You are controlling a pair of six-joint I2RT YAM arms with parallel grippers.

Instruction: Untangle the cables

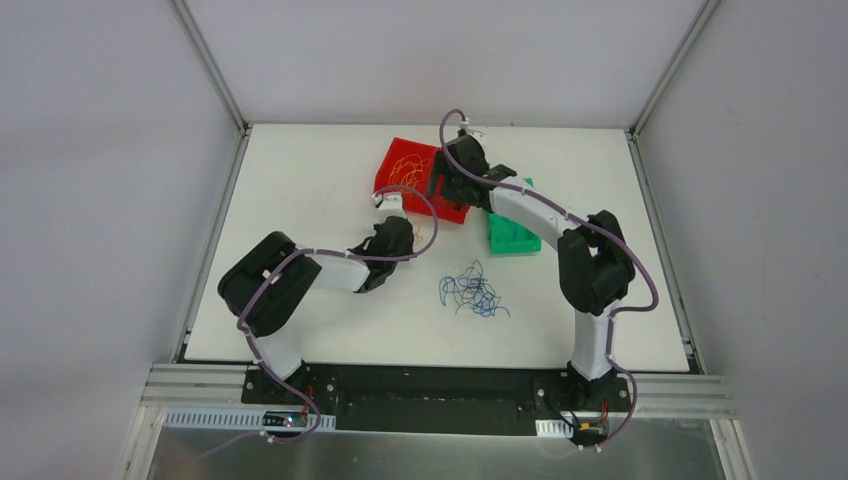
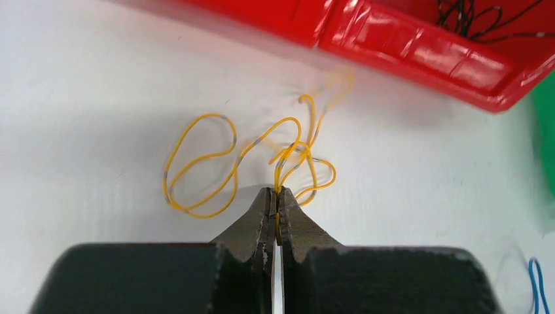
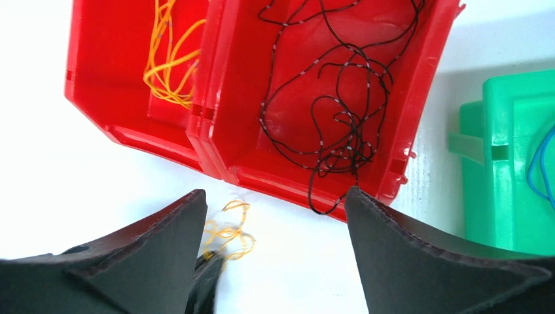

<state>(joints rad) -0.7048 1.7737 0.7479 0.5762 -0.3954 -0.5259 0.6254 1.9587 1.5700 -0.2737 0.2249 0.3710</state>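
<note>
The left fingers point(image 2: 276, 196) are pinched shut on a strand of the yellow cable point(image 2: 298, 149), which lies on the surface point(image 2: 98, 98) just near of the red bin point(image 2: 419, 52). From the grip point the cable fans out ahead of the tips towards the bin. Its larger loops trail to the left of the fingers, and a thin tail reaches up almost to the bin's near wall. Its long axis therefore runs across the line of the fingers, left to right, not along it. The left arm is plainly the nearer one, since it already has the cable in hand. The right fingers point(image 1: 450, 178) stand wide apart and hold nothing. They hang over the bin's right compartment, where the dark cables point(image 3: 340, 124) lie heaped. The bin's left compartment holds more yellow wire point(image 3: 167, 65), so that is probably where the held cable belongs. It lies far and somewhat left of the left fingers, beyond the near wall. The move would likely be a lift high enough for the trailing loops to clear that wall, then a carry away from the arm's base. The blue tangle point(image 1: 473, 293) sits well apart on the open surface, near and to the right. The green bin point(image 1: 510, 235) lies beyond it under the right arm.
</note>
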